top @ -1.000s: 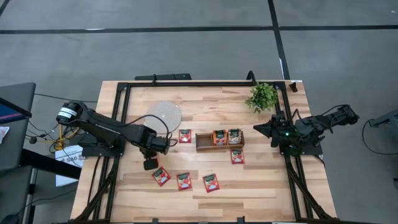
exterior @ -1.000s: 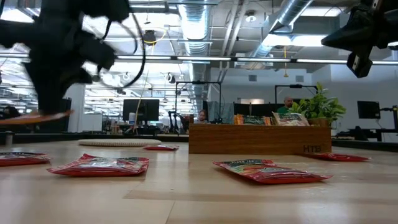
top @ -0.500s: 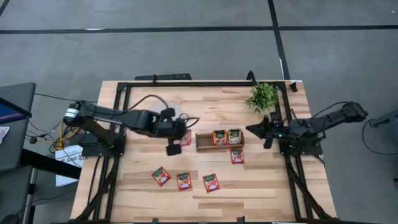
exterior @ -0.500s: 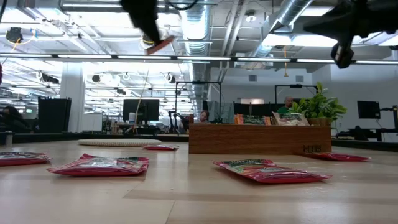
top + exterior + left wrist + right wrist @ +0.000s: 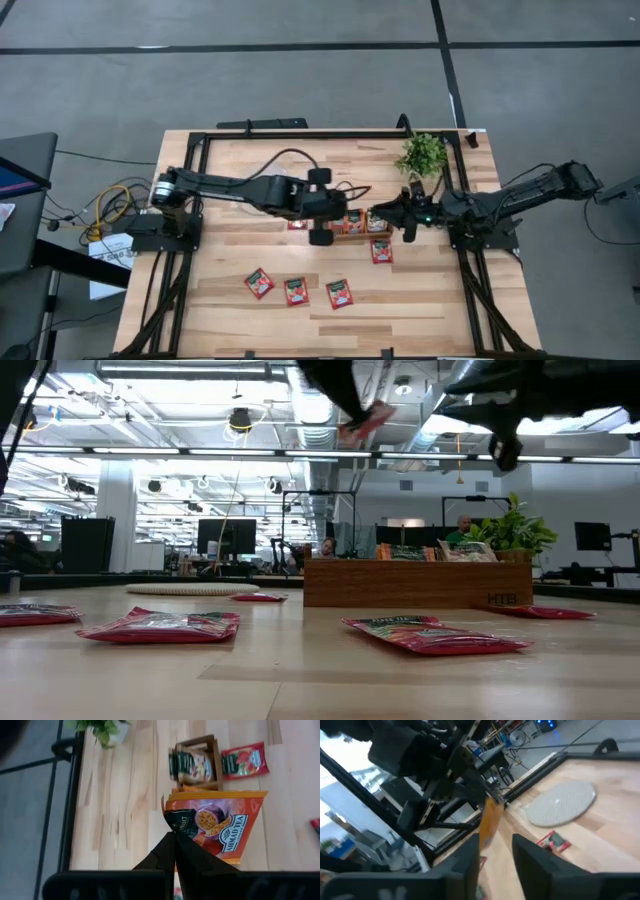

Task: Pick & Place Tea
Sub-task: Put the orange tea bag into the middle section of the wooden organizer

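Observation:
My left gripper (image 5: 320, 235) hovers high over the left end of the brown wooden tray (image 5: 330, 237), shut on an orange-red tea sachet (image 5: 215, 825). That sachet also shows in the low view, high above the table (image 5: 365, 422). Two sachets (image 5: 364, 220) stand in the tray's middle and right compartments. Several red sachets lie flat on the table: three near the front (image 5: 296, 291), one beside the tray (image 5: 381, 251), one left of it (image 5: 297, 224). My right gripper (image 5: 403, 222) is open in the air at the tray's right end, touching nothing. My left gripper pinches the orange-red sachet between its two fingers at one corner (image 5: 175, 826), coming from above. The sachet is lifted clear of table and tray. It sticks out from the fingertips at a tilt (image 5: 368, 420).
A round white disc (image 5: 560, 802) lies on the table's far left part, under my left arm. A small green plant (image 5: 422, 153) stands at the far right corner. A black frame (image 5: 300, 134) runs round the table top. Bare wood stretches along the near edge.
My left gripper has risen from the near-left sachets and swung toward the table's right, carrying the orange-red sachet up to a spot above the tray's left end. My right gripper has moved left toward the tray's right end.

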Controlling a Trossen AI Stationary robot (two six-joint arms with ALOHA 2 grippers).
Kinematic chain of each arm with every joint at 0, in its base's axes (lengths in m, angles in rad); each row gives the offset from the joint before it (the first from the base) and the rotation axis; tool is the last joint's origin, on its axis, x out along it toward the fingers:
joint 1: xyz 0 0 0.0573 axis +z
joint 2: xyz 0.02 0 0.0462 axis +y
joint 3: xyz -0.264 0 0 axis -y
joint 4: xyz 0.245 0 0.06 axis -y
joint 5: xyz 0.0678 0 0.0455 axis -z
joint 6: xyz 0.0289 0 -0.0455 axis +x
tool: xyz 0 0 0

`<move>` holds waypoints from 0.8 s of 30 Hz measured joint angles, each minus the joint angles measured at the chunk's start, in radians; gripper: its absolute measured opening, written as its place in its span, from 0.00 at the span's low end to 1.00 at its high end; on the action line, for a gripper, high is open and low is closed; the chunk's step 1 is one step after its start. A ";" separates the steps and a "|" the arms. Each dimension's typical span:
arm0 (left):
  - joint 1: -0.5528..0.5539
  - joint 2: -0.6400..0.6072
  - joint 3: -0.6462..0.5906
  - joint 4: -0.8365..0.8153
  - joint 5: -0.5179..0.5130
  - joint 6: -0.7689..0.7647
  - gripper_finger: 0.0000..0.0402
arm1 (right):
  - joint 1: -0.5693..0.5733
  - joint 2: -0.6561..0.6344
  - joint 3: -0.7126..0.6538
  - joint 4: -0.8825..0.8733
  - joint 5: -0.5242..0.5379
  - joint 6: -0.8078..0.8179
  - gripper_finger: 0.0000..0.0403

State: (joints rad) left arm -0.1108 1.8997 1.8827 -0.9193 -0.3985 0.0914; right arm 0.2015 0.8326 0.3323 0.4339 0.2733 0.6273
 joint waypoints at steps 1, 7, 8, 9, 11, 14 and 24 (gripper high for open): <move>0.000 0.020 0.025 0.000 0.000 0.010 0.00 | -0.009 0.017 0.019 -0.010 -0.011 -0.028 0.28; 0.000 0.083 0.100 0.001 0.000 0.025 0.00 | -0.065 0.113 0.164 -0.202 -0.011 -0.112 0.36; 0.000 0.083 0.100 0.000 -0.001 0.025 0.00 | -0.074 0.129 0.188 -0.243 -0.010 -0.113 0.36; 0.000 0.083 0.100 0.001 -0.003 0.025 0.00 | -0.082 0.142 0.209 -0.279 -0.012 -0.113 0.37; 0.000 0.083 0.100 0.001 -0.025 0.026 0.00 | -0.096 0.170 0.250 -0.321 -0.023 -0.126 0.38; 0.005 0.083 0.100 0.001 -0.060 0.026 0.00 | -0.114 0.211 0.297 -0.331 -0.076 -0.155 0.39; 0.027 0.083 0.100 0.001 -0.063 0.026 0.00 | -0.167 0.313 0.379 -0.354 -0.170 -0.166 0.40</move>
State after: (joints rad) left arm -0.0837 1.9823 1.9823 -0.9184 -0.4610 0.1173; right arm 0.0346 1.1460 0.7115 0.0799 0.1028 0.4614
